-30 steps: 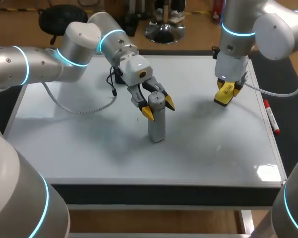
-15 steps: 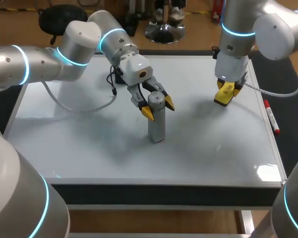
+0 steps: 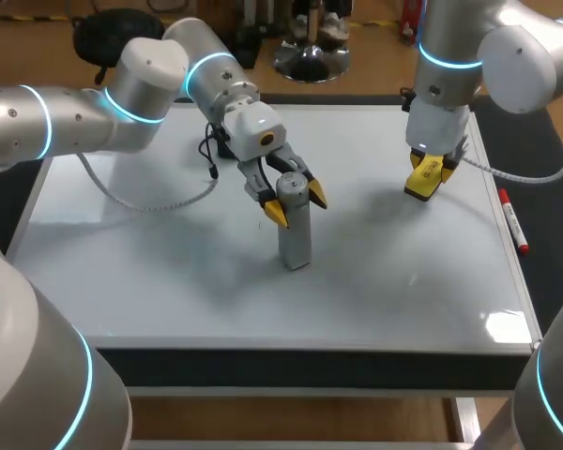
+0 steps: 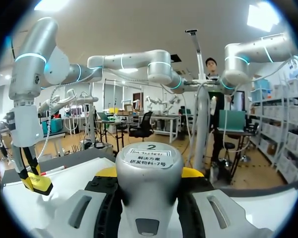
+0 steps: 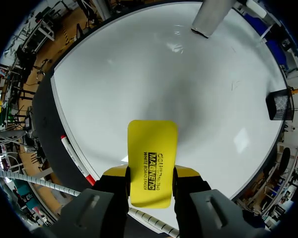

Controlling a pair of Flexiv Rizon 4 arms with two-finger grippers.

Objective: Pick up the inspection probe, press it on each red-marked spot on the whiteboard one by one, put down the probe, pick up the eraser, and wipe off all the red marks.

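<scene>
shifted slightly left since a moment ago: inspection probe (image 3: pixel 295 234), upright on the whiteboard (image 3: pixel 150 281), pinched near its top by the left gripper (image 3: pixel 297 204), fingers part open. well to that gripper's right, right gripper (image 3: pixel 424 178) clamped on the yellow eraser (image 3: pixel 420 187); red marker (image 3: pixel 512 221) just beyond it.

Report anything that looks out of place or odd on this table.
Nothing is spilled or damaged. One oddity: the left gripper is shut on the inspection probe, which stands upright on the whiteboard, while the right gripper holds the eraser above the board. No red marks show on it.
</scene>
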